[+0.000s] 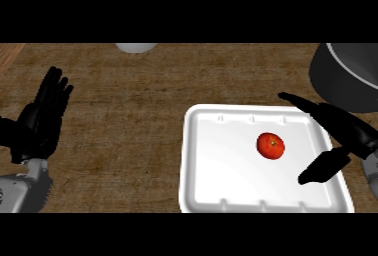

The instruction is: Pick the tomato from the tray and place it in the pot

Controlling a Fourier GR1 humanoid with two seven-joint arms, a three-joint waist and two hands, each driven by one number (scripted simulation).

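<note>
**Black hand poised beside a red tomato on a white tray**

Black and spread, the robot's right hand (341, 131) reached in over the right side of the white tray (221, 165), its fingers (299, 100) stretched straight toward the tray's far right corner and its thumb (321, 167) angled down and apart from them above the tray's right rim. It held nothing. In the gap between thumb and fingers, just to the left of the palm, lay the tomato (271, 145): a small, glossy, red-orange fruit, slightly taller than wide as seen from above, with a paler spot near its centre. It sat on the tray's floor, right of the middle, not touched by the hand. Beyond the hand, at the counter's far right corner, stood the dark grey pot (347, 80), only partly in view, its rim close to the fingertips. The wooden counter (133, 125) spread brown beneath it all. At the left edge the left hand (40, 120) rested open, fingers up. A pale round object (135, 47) showed at the far edge.
</note>
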